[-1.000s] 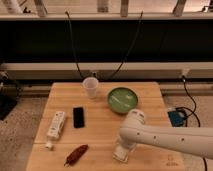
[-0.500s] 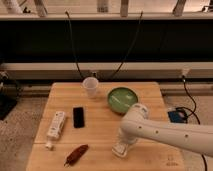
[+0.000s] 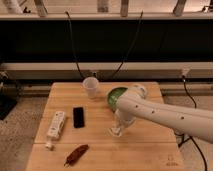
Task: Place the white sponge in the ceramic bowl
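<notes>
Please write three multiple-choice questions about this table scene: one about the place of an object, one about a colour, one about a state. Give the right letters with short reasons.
1. Where does the plastic cup stand?
A. On the near edge of the table
B. At the far side of the table, left of the ceramic bowl
C. Inside the bowl

2. What colour is the ceramic bowl?
A. Green
B. Red
C. Blue

3. Where is the pincer now?
A. Raised high above the cup
B. Resting on the black phone
C. Well above the tabletop, in front of the bowl

Answers:
1 B: the plastic cup stands near the far edge, with the ceramic bowl to its right.
2 A: the visible part of the bowl is green; the arm covers the rest.
3 C: the pincer points down well above the wooden table, nearer the camera than the bowl.
</notes>
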Available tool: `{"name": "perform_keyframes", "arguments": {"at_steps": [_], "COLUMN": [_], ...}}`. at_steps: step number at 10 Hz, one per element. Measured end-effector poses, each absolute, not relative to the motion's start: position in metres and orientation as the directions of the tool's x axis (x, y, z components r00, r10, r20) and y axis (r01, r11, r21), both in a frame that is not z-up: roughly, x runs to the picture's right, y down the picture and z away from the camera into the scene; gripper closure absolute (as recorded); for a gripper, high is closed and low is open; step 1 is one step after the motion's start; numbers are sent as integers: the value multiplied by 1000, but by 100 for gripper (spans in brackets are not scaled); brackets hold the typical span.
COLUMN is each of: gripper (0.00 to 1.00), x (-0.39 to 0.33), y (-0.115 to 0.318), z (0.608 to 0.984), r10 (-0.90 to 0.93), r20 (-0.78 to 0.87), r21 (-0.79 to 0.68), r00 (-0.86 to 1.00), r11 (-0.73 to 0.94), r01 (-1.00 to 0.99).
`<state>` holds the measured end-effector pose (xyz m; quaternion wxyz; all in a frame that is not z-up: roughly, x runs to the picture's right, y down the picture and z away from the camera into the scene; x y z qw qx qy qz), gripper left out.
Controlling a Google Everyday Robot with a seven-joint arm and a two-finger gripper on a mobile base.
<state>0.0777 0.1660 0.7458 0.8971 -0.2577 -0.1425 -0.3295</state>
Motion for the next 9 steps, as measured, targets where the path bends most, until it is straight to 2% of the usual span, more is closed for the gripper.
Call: {"name": "perform_keyframes", "arguments": {"at_steps": [6, 7, 9], "gripper": [100, 97, 78], "x": [78, 83, 94], "y": [78, 69, 60], "z": [781, 791, 807], "r10": [-488, -481, -471], "r20": [329, 308, 265], "r21": [-336, -338, -346], "r00": [808, 821, 841], "r11": [740, 751, 768], "r01": [583, 567, 539]}}
